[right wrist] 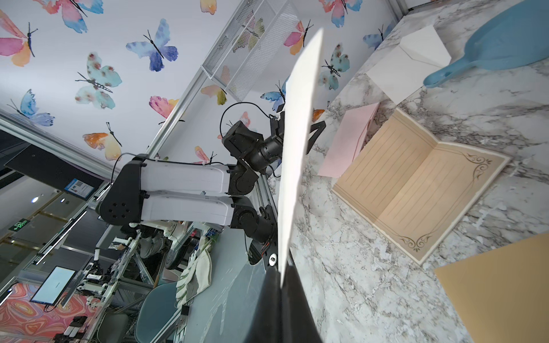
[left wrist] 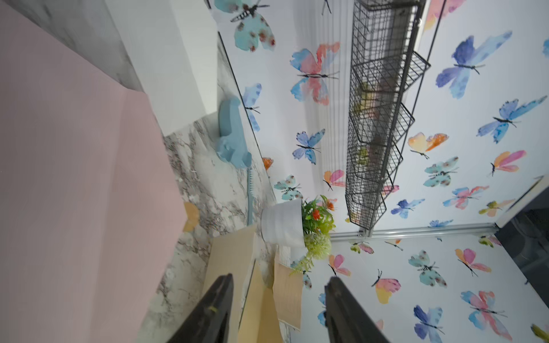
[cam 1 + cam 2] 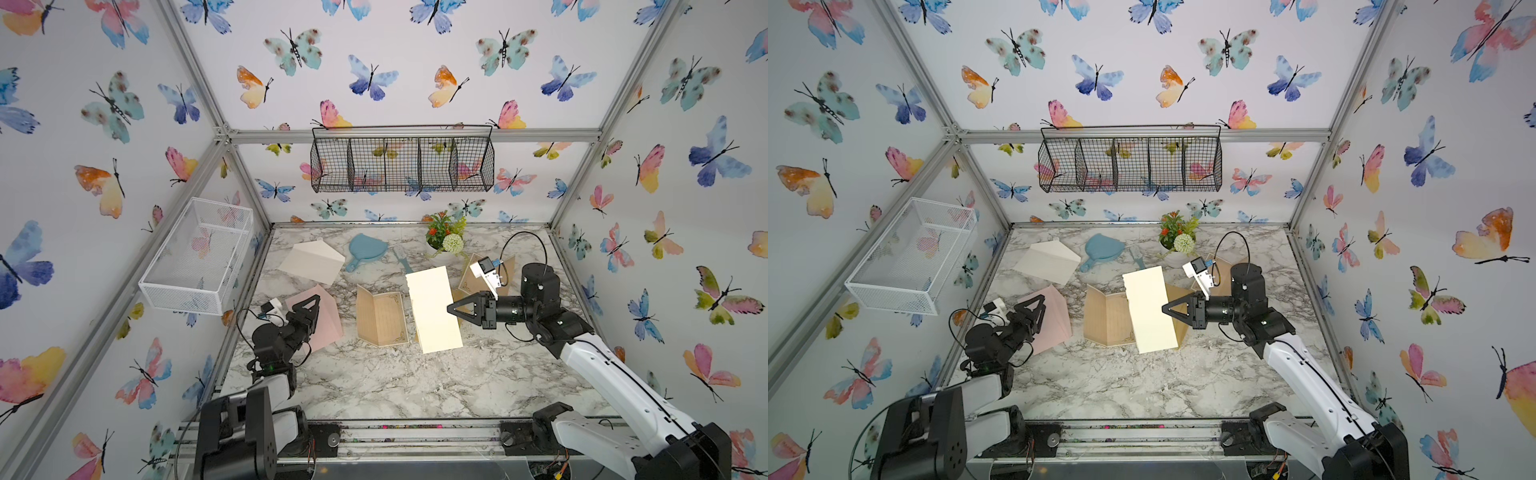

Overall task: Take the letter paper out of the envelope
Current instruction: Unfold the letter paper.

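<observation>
Right wrist view, nearest first: the right gripper (image 1: 280, 276) is clenched on one long edge of a cream sheet (image 1: 297, 148), by my reading the letter paper, lifted off the table with its long axis crosswise to the gripper. Below, apart from it, lies the kraft envelope (image 1: 499, 291). Farther off, the left gripper (image 3: 316, 301) hangs empty, jaws apart, over a pink envelope (image 3: 328, 324). No writing is legible.
</observation>
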Controlling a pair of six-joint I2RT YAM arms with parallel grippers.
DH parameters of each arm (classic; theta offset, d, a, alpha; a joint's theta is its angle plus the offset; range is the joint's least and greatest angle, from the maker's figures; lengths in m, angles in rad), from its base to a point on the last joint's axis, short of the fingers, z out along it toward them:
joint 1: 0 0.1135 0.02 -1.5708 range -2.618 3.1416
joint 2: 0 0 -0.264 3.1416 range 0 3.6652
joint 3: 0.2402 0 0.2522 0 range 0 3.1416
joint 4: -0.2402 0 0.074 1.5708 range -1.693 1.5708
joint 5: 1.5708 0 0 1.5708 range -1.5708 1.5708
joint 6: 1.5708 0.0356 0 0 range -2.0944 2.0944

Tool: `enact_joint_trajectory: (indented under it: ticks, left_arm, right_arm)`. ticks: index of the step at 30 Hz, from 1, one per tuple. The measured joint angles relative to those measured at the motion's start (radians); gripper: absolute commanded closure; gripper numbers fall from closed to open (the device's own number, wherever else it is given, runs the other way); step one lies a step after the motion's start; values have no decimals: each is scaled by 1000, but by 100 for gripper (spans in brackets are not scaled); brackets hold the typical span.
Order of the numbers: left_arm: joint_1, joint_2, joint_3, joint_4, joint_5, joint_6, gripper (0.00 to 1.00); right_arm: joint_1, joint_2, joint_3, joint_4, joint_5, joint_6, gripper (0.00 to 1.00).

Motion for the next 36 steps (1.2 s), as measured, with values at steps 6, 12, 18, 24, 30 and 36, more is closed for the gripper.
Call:
enact_joint_trajectory:
  ticks: [6,12,18,24,30,36]
  left_arm:
    - [-369,-401,161,-347,-75,190,44]
    - [-575,-325,206,-333,-39,291,47]
    - [-745,-222,242,-361,-44,388,49]
    - [-821,-166,307,-331,-64,443,53]
    - [-838,-177,307,-335,-80,461,56]
    - [-838,-231,307,-343,-89,478,57]
  right_arm:
    - [0,71,-1,93,-173,-3,99]
    - [0,136,-38,266,-291,90,99]
    - [5,111,-12,292,-338,113,99]
    - [10,95,2,279,-351,96,99]
    - [10,97,2,259,-351,85,99]
    - [10,122,2,256,-344,68,99]
